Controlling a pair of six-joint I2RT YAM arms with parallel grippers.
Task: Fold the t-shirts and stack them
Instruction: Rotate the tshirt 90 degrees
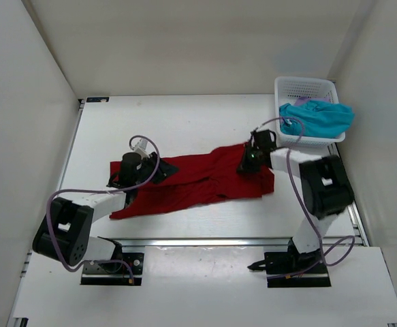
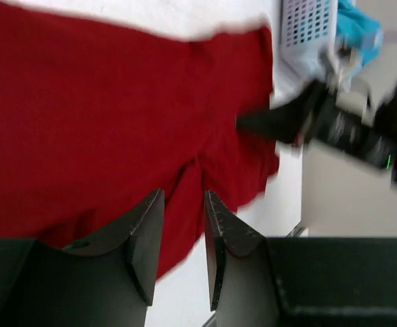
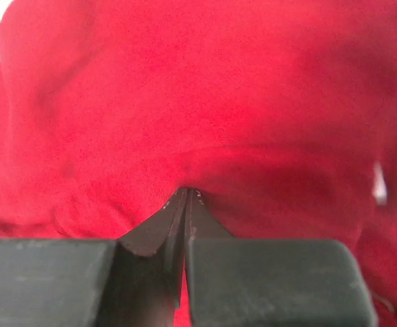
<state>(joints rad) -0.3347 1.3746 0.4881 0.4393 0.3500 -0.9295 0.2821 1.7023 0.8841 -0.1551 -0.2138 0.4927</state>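
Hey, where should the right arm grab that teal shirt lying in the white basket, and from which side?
Probably the bunched part of the teal shirt that lies just inside the near rim of the basket, coming down from above on the table side. That cloth lies inside the mesh wall, so a pinch there should catch it without reaching far down into the basket.

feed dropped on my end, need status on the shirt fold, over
Right gripper shut on red shirt, right end. Left gripper part open over left end. Teal shirt in basket; nothing in the way.
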